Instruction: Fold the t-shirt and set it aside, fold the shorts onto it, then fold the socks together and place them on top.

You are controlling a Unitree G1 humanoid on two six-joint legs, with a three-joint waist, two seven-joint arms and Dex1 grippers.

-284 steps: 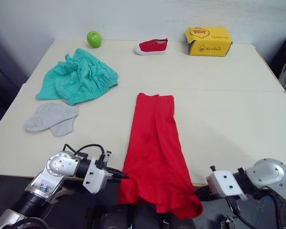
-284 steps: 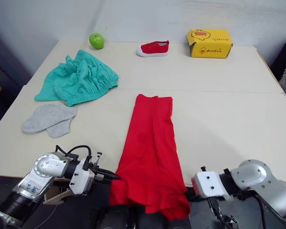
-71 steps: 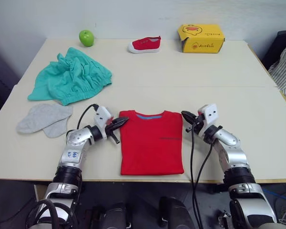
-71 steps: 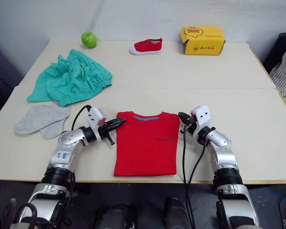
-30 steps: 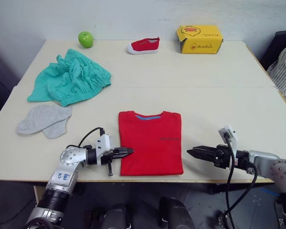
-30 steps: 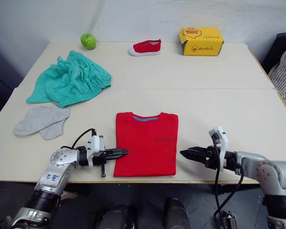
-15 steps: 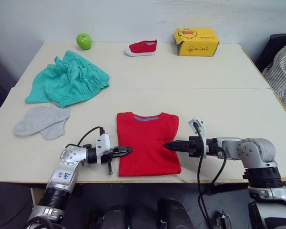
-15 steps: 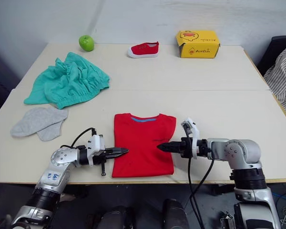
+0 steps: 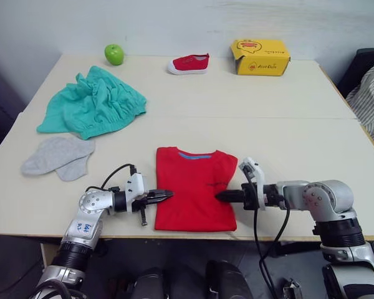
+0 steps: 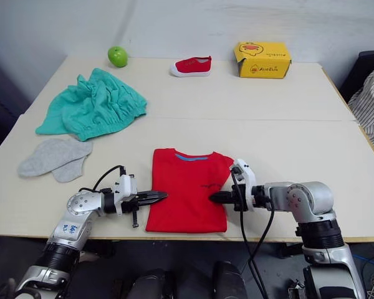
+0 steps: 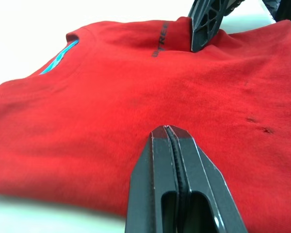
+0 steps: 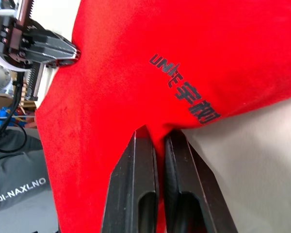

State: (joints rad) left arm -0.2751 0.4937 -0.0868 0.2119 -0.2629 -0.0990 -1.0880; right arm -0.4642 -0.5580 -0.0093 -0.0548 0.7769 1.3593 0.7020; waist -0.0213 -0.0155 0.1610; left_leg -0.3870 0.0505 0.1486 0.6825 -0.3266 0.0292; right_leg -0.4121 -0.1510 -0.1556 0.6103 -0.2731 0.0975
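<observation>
Your left pincer (image 9: 165,195) lies low at the left edge of the bright red short-sleeved cloth t-shirt (image 9: 194,187). The left wrist view shows its two black fingers (image 11: 177,165) pressed together with red cloth right at the tips, though you cannot tell there whether any fabric is pinched between them.

Your right pincer (image 10: 213,197) sits at the opposite edge of the folded t-shirt. In the right wrist view its fingers (image 12: 136,184) are narrowed onto a raised ridge of red cloth, so it is gripping the shirt's right edge, just beside the dark printed lettering.

The t-shirt lies between the two pincers as a folded rectangle, its light blue collar band on the side away from you, near the front edge of the pale table (image 9: 287,124).

Beyond your left pincer and out to its left lie the plain light grey short socks (image 9: 57,156), overlapping each other. Farther past them are the crumpled teal-green soft fabric shorts (image 9: 93,103), well apart from the shirt.
</observation>
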